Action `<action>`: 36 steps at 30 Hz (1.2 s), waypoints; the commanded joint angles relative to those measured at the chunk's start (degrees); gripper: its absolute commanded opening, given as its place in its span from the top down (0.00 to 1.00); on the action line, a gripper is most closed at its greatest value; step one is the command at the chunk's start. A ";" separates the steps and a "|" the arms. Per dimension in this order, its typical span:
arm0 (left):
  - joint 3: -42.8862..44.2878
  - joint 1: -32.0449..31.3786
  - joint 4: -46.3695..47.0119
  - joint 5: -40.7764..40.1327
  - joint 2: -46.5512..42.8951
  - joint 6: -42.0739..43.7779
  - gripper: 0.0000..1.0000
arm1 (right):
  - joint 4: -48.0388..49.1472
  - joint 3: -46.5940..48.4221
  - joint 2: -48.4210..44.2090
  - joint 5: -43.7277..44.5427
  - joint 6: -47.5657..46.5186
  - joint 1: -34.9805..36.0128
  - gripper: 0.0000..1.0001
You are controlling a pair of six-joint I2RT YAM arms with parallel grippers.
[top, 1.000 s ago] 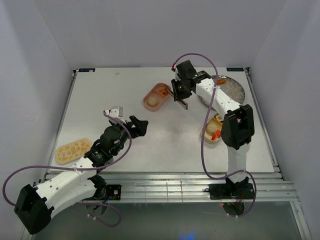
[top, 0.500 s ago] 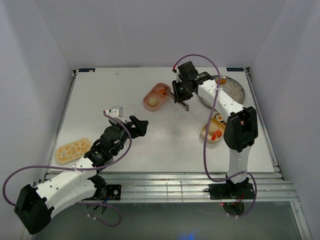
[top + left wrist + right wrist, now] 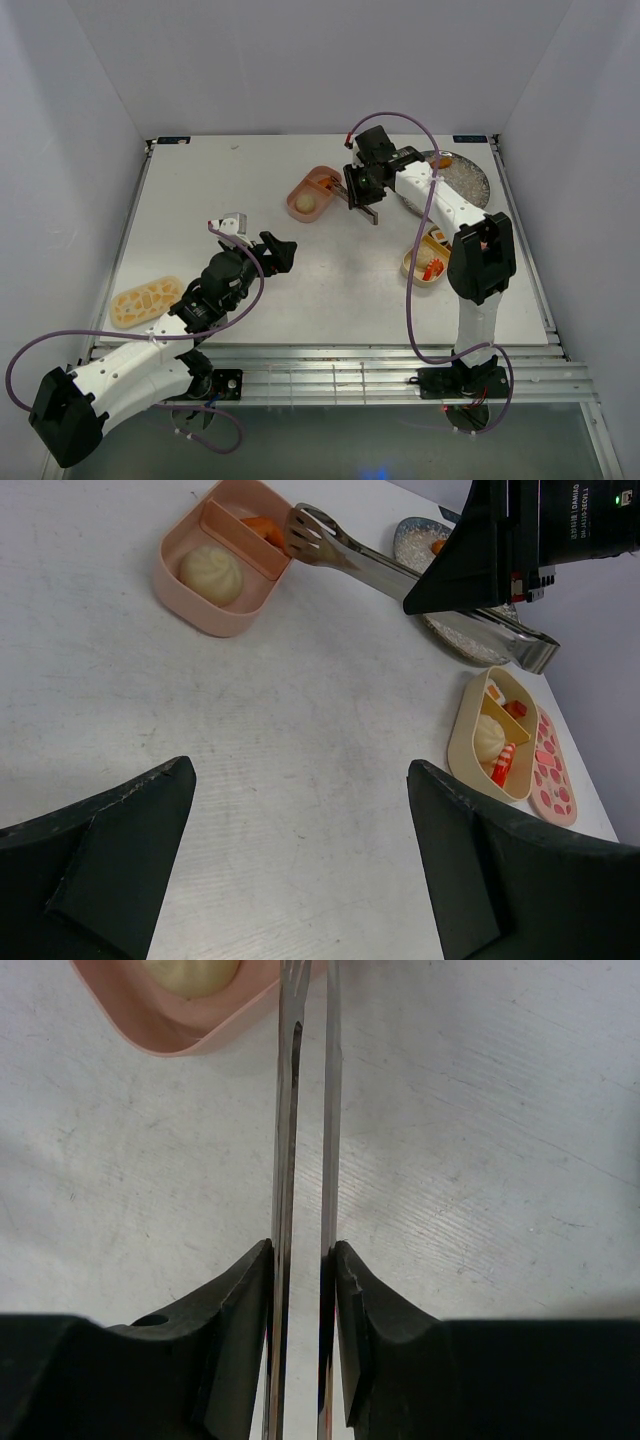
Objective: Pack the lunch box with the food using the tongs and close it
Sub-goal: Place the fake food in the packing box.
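- Step in hand: placing food. Right gripper (image 3: 303, 1250), fingers pinched narrow on the tongs (image 3: 370, 570). Tong tips sit over the small compartment of the pink tray (image 3: 190, 610), at an orange piece (image 3: 262, 527). A cream bun (image 3: 210, 572) lies in the large compartment.
- Left gripper (image 3: 277, 251): fingers wide, holding nothing, above the table (image 3: 340, 290).
- Next, as judged: ease the tongs apart and lift clear of the rim; lids not yet on.
- Unclear: whether the tips grip the orange piece. The right wrist view cuts the tips off.

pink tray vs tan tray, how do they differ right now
Colour: the pink tray against the tan tray. The pink tray holds a bun and an orange piece; the tan tray holds a second bun and several red-orange pieces. The tongs reach over the pink tray only. Both are oblong, two-compartment, lidless.
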 commanded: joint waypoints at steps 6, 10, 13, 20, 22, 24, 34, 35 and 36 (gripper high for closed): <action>-0.18 -0.17 -0.25 -0.46 -0.29 0.07 0.02 | 0.62 1.71 -0.85 1.33 0.71 0.23 0.66; -0.18 -0.17 -0.26 -0.55 -0.38 0.07 0.02 | 0.00 2.59 -0.05 1.95 0.72 0.23 0.67; -0.18 -0.25 -0.26 -0.64 -0.46 0.16 0.02 | -0.17 3.03 0.38 1.95 0.63 0.23 0.67; -0.18 -0.25 -0.34 -0.90 -0.38 0.25 0.02 | -0.70 4.53 1.88 1.78 0.45 0.23 0.67; -0.18 -0.25 -0.26 -0.99 -0.38 0.25 0.02 | -0.79 5.05 2.49 1.69 0.36 0.23 0.67; -0.18 -0.25 -0.26 -1.08 -0.38 0.25 0.02 | -0.79 5.23 3.02 1.78 0.36 0.15 0.67; -0.18 -0.17 -0.26 -1.34 -0.11 0.42 0.02 | -1.05 6.90 4.43 5.91 0.71 -0.03 0.69; -0.18 -0.25 -0.26 -1.34 -0.11 0.34 0.02 | -1.14 7.08 4.52 6.26 0.72 -0.03 0.69; -0.18 -0.17 -0.26 -1.34 -0.11 0.34 0.02 | -1.14 7.16 4.60 6.96 0.72 -0.03 0.69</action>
